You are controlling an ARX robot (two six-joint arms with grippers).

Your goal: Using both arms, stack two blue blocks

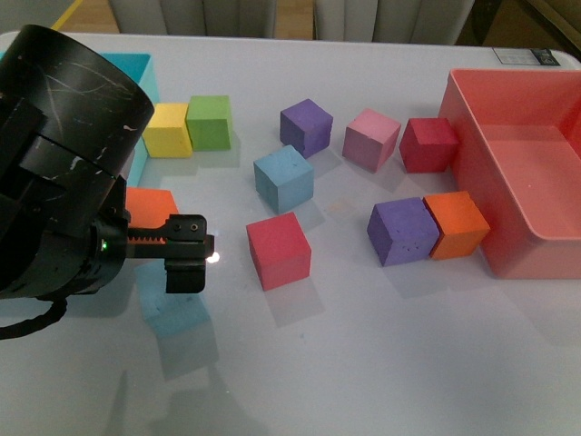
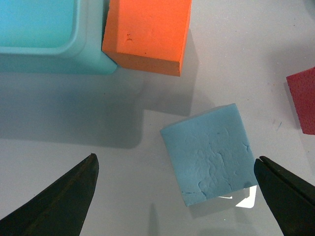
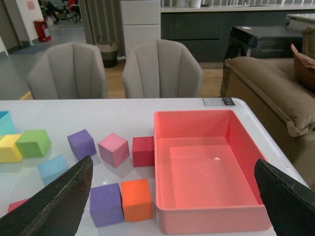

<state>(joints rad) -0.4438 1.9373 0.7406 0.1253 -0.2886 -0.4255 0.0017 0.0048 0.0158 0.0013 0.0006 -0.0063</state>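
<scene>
One blue block (image 1: 283,178) sits in the middle of the table, free of both arms; the right wrist view shows it as blue block (image 3: 52,167). The other blue block (image 1: 177,315) lies near the front left, partly under my left gripper (image 1: 186,251). In the left wrist view this block (image 2: 209,155) lies flat on the table between the open fingers of my left gripper (image 2: 175,160), closer to one fingertip, touching neither. My right gripper (image 3: 173,161) is open and empty, high above the table's right side. It is out of the front view.
An orange cube (image 1: 150,207) and the turquoise bin (image 1: 136,68) stand just beyond the left gripper. A red cube (image 1: 279,250) lies right of it. Yellow, green, purple, pink, dark red and orange cubes are scattered beyond. A pink-red bin (image 1: 517,163) fills the right side.
</scene>
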